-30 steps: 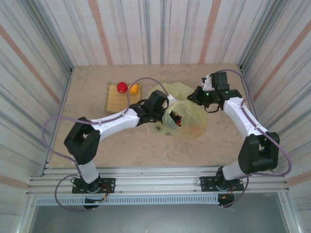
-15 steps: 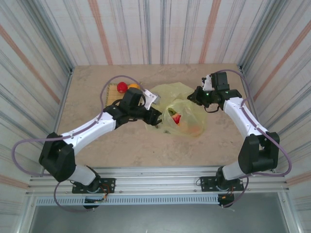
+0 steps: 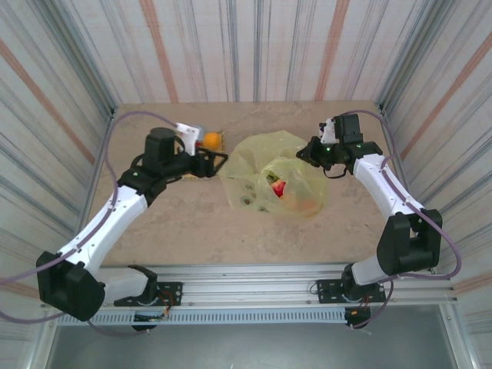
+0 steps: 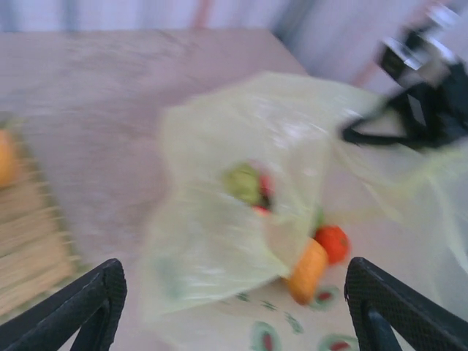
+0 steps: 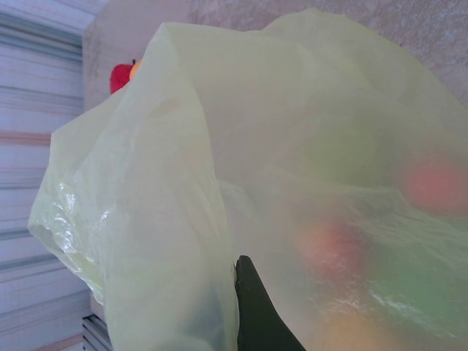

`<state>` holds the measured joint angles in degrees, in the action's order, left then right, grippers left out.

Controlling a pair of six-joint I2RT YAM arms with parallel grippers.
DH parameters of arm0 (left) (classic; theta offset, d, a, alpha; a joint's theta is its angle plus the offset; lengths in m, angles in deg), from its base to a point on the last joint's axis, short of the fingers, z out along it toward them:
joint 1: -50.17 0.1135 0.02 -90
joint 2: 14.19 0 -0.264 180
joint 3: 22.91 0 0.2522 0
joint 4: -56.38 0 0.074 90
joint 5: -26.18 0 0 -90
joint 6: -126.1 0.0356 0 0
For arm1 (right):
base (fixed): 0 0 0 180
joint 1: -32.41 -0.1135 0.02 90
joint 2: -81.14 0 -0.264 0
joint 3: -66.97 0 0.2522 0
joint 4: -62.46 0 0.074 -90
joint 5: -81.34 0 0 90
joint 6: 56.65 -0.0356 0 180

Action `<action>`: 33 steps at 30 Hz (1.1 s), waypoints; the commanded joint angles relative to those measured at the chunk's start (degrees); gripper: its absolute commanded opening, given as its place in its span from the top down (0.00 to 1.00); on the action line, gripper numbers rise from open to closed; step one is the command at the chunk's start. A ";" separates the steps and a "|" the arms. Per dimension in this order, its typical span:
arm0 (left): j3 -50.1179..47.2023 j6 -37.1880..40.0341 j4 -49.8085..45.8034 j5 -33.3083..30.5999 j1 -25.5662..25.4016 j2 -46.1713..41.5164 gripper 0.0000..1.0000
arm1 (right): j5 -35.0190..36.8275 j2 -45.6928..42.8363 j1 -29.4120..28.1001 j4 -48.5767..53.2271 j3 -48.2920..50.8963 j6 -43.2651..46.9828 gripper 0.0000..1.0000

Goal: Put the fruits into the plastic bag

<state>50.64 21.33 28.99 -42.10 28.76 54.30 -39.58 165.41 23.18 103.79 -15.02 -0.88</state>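
The pale yellow-green plastic bag (image 3: 280, 157) lies crumpled mid-table, holding a red fruit (image 3: 279, 187), an orange one (image 3: 307, 204) and a green one (image 4: 245, 183). My right gripper (image 3: 312, 151) is shut on the bag's far right edge; in the right wrist view one black finger (image 5: 256, 307) shows against the bag film (image 5: 183, 183). My left gripper (image 3: 217, 163) hovers open and empty just left of the bag, its fingers (image 4: 95, 307) spread wide. An orange fruit (image 3: 211, 139) sits on the woven mat behind it. A red fruit (image 5: 121, 75) shows beside it in the right wrist view.
The yellow-tan woven mat (image 3: 221, 140) lies at the back left, mostly under my left wrist. Striped walls close the table on three sides. Bare tan tabletop (image 3: 192, 223) stretches in front of the bag and the mat.
My left arm has drawn out of the bag and swung left and back toward the mat, gripper open. The bag has slumped flatter. The right arm has not moved.
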 commanded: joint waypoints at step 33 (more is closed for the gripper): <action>32.38 -7.16 -7.08 -4.07 17.75 49.08 0.10 | -1.04 2.39 -0.26 -0.15 -0.82 -0.40 1.00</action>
<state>79.31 12.96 24.78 -47.42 45.74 101.21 -40.02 167.29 23.11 103.62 -15.04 -0.88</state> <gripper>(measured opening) 0.910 0.048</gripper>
